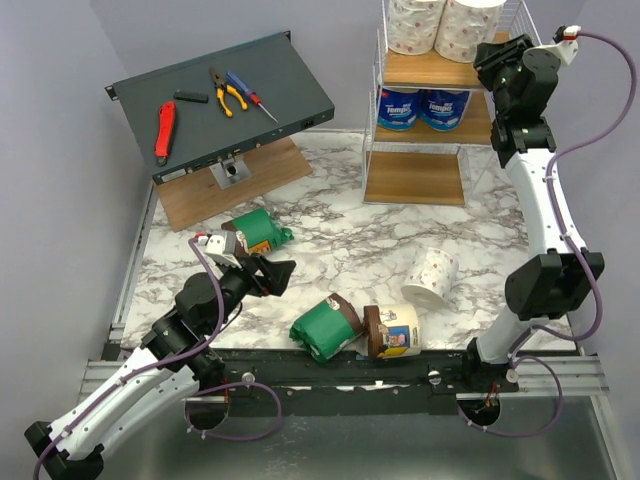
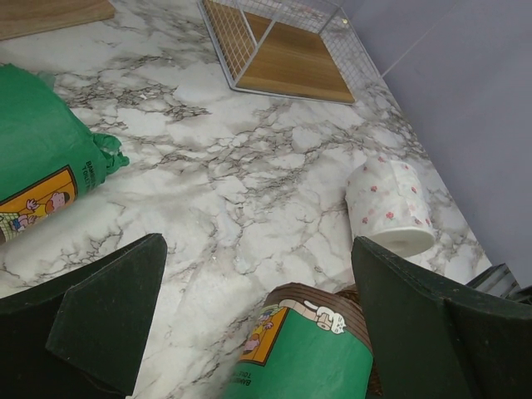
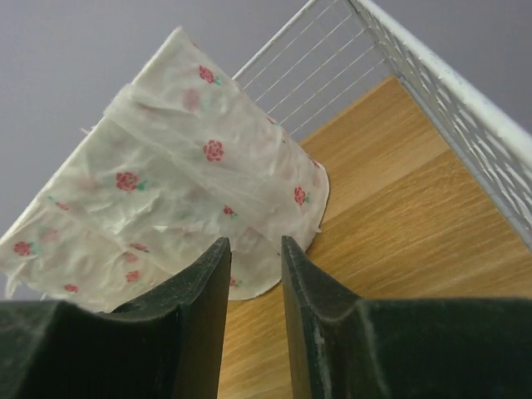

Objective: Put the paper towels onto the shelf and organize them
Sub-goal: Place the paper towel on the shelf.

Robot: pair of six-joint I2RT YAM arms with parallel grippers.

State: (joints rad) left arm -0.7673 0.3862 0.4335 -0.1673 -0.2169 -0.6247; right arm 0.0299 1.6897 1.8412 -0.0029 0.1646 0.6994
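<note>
The right arm reaches up to the shelf (image 1: 415, 180), its fingers (image 3: 253, 249) at the top tier. They are drawn close with a slim gap between them and pinch nothing. Just past their tips a speckled roll (image 3: 179, 179) stands on the top board, beside a second speckled roll (image 1: 415, 25). On the middle tier two blue rolls (image 1: 420, 108) sit side by side. The bottom board is bare.

Four rolls lie on the marble counter (image 1: 340, 230). A loose speckled roll (image 1: 432, 277) is tipped on its side near the right arm. At the near edge a green roll (image 1: 325, 328) lies against a cream roll (image 1: 395, 330). A second green roll (image 1: 258, 232) lies further left.

The left fingers (image 2: 256, 249) are spread wide and empty, well above the counter between the two green rolls.

A dark slanted panel (image 1: 290, 75) at the back left carries hand tools (image 1: 210, 95).
</note>
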